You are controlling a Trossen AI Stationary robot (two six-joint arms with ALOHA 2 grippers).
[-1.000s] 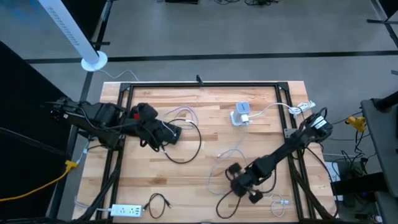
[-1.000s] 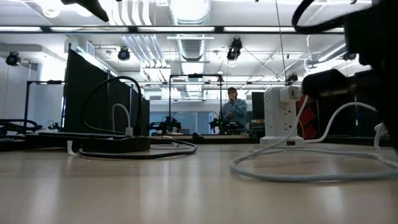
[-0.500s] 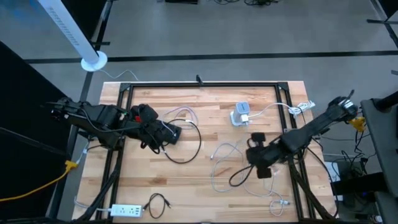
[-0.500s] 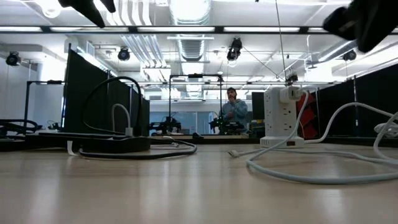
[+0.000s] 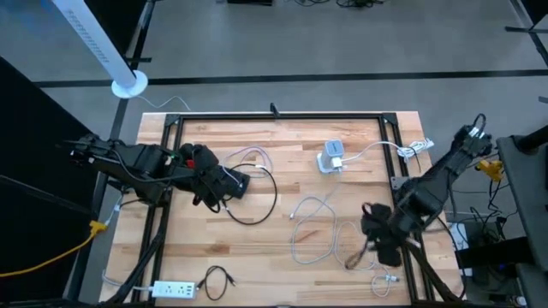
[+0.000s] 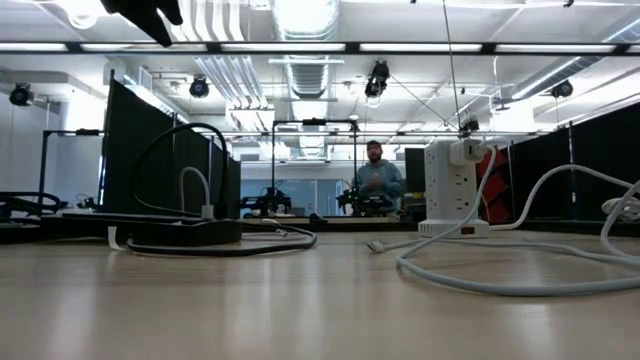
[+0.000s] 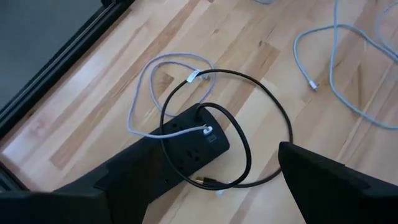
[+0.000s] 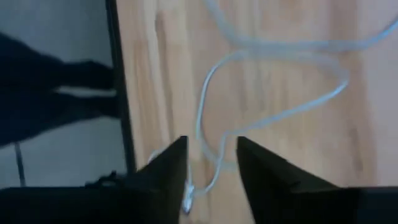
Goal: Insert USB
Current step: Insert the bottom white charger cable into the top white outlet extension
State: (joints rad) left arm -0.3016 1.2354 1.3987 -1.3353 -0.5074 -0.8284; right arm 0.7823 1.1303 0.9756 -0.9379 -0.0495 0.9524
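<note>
A white USB cable (image 5: 312,224) lies in loose loops on the wooden table, its free plug end (image 5: 294,216) resting flat on the wood. It runs from a white charger cube (image 5: 331,158) at the far middle. My right gripper (image 5: 383,248) hangs above the near right of the table with its fingers apart (image 8: 210,142). The cable (image 8: 205,112) shows on the table beyond the gap. My left gripper (image 7: 205,186) stands wide open above a black power strip (image 7: 193,140), which has a white cable plugged into it.
A black cable loops around the power strip (image 5: 233,182). A white power strip (image 5: 175,289) and a small black cable (image 5: 218,278) lie at the near left. A loose white connector (image 5: 390,278) lies at the near right. Black frame rails (image 5: 274,115) border the table.
My right gripper has risen from the table's near middle and swung toward the right edge, rolling about its own axis. The white cable's loops have stayed roughly where they were, and its plug end still lies near the table's middle.
</note>
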